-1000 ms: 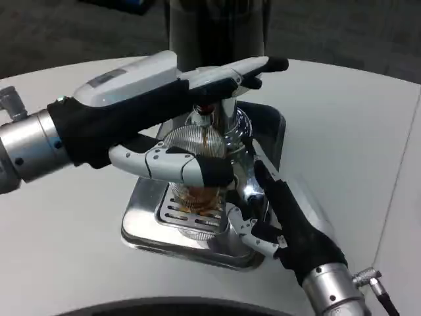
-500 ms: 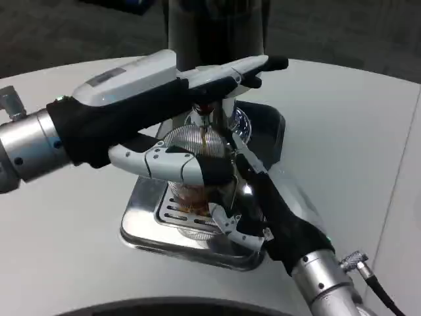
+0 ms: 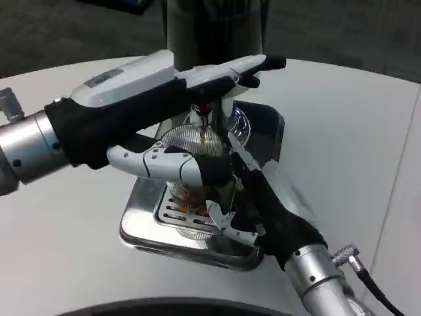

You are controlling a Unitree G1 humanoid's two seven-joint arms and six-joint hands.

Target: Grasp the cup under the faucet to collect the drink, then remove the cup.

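White tabletop (image 3: 342, 131) with a rounded far edge fills most of the head view; dark floor is seen beyond it, and the dark cylindrical body of a dispenser (image 3: 214, 29) rises at top centre.

Head view, centre: a polished metal drip tray (image 3: 141, 227) with a slotted grate is set on the table at the foot of the dispenser. A ribbed transparent cup (image 3: 191, 141) stands on the grate, directly under the faucet (image 3: 205, 118). A thin brown stream is seen running from the faucet into the cup, and brown liquid is visible in the cup's lower part.

Head view, left: the left hand (image 3: 164, 105) is reached in from the left edge. Its upper fingers (image 3: 247, 66) are laid out straight across the top of the faucet assembly, while a lower finger is held above the cup, blocking part of the glass from view. The cup is not gripped by the left hand.

Head view, right: the right hand (image 3: 253, 197) is extended from the lower right, with its silver forearm and a cable at the bottom edge. Its fingers are placed against the right side of the cup, just above the tray. Whether the cup is actually clasped by this hand cannot be determined, since the contact is hidden by the left hand's finger.
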